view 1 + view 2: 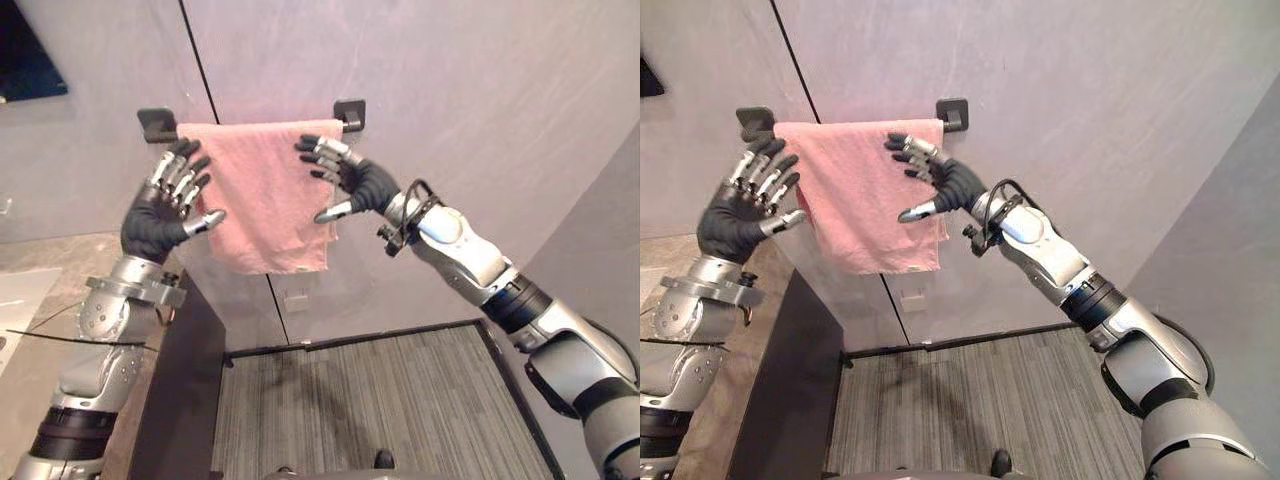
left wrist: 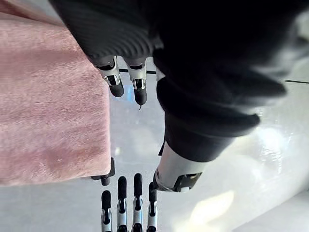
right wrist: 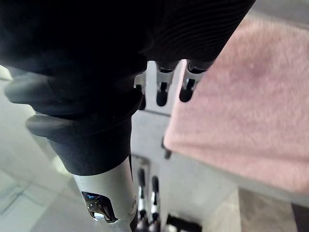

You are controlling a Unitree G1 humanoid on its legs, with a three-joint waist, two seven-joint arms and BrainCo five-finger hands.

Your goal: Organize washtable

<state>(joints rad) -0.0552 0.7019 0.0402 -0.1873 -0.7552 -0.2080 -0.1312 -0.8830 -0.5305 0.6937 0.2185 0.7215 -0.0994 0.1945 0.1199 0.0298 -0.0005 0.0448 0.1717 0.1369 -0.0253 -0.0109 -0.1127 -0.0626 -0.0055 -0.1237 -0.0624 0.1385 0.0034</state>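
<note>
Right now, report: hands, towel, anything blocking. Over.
Both open: left hand beside left edge of pink towel, right hand at its upper right edge, contact unclear. Towel draped over black wall bar. Nothing blocking.

Wall (image 1: 450,100) close behind towel (image 1: 260,190); brackets (image 1: 157,123) at both ends; space below free.

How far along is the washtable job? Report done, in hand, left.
Done: the pink towel hangs draped over the wall bar. In hand: the left hand and right hand, both open, flank its upper sides, gripping nothing. Left: perhaps straightening the towel; the countertop is barely in view.
</note>
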